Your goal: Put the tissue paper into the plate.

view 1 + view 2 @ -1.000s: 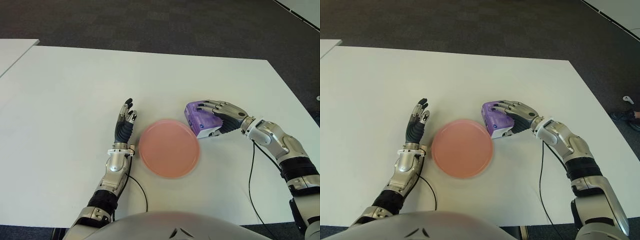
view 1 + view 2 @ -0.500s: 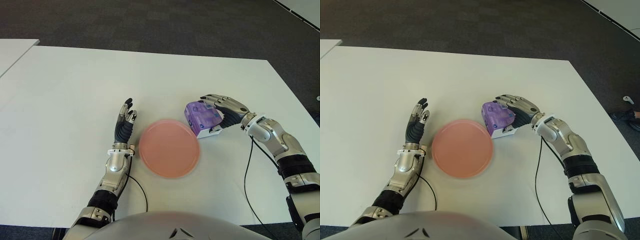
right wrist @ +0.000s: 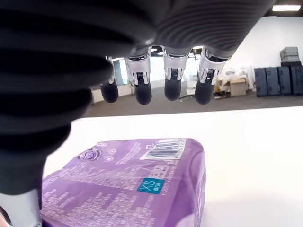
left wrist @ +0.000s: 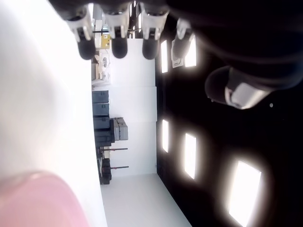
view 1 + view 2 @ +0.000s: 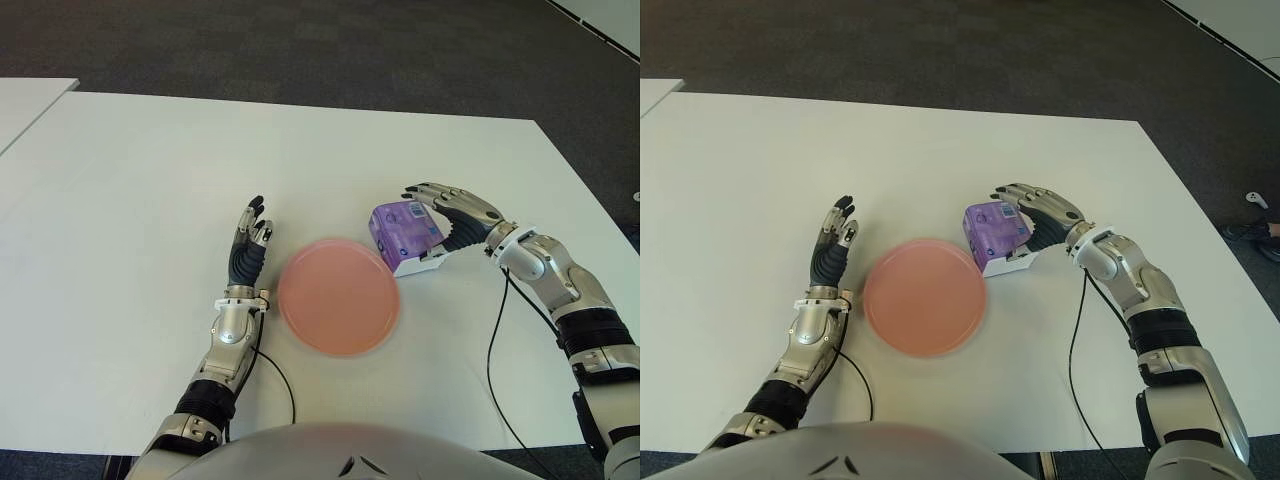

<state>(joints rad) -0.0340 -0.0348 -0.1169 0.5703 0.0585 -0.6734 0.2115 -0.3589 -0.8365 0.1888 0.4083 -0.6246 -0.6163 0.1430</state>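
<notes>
The tissue paper (image 5: 404,229) pack lies on the table (image 5: 140,180) just beside the plate (image 5: 338,296), not in it; my right hand (image 5: 452,212) hovers spread and empty, so I judge re-grasping comes next, left hand (image 5: 248,252) idle, fingers extended.

Both eye views looked forward and down from the head onto the white table (image 5: 150,180), sharing both hands and the pink plate (image 5: 338,297). The right wrist view sat close behind the right hand (image 5: 452,212), facing past its fingers (image 3: 142,90) at the purple tissue pack (image 3: 128,184). The left wrist view looked out past the left hand (image 5: 247,255) across the room.
</notes>
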